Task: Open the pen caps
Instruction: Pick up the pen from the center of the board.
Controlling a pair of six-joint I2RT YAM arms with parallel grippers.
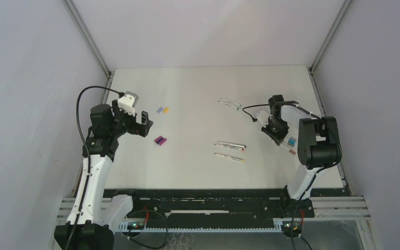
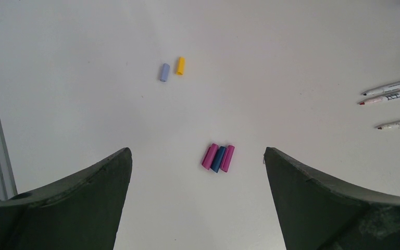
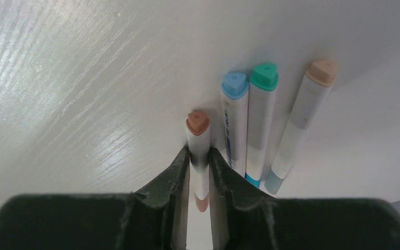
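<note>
My right gripper [image 3: 199,154] is shut on a white pen [image 3: 198,136] with a brown end, low at the table's right side [image 1: 277,130]. Three more capped white pens lie touching beside it: blue-ended [image 3: 235,117], green-ended [image 3: 261,117] and tan-ended [image 3: 303,114]. My left gripper [image 2: 197,152] is open and empty, held above the table [image 1: 145,124]. Loose pen caps lie below it: two magenta and one blue side by side [image 2: 219,158], and farther off a lilac cap [image 2: 164,72] and a yellow cap [image 2: 180,65].
Uncapped white pens lie mid-table: three [image 1: 230,145] [image 1: 229,157] near the centre and a pair [image 1: 229,102] farther back. The right pens lie close to the table's right edge [image 1: 327,130]. Walls enclose the left, back and right sides.
</note>
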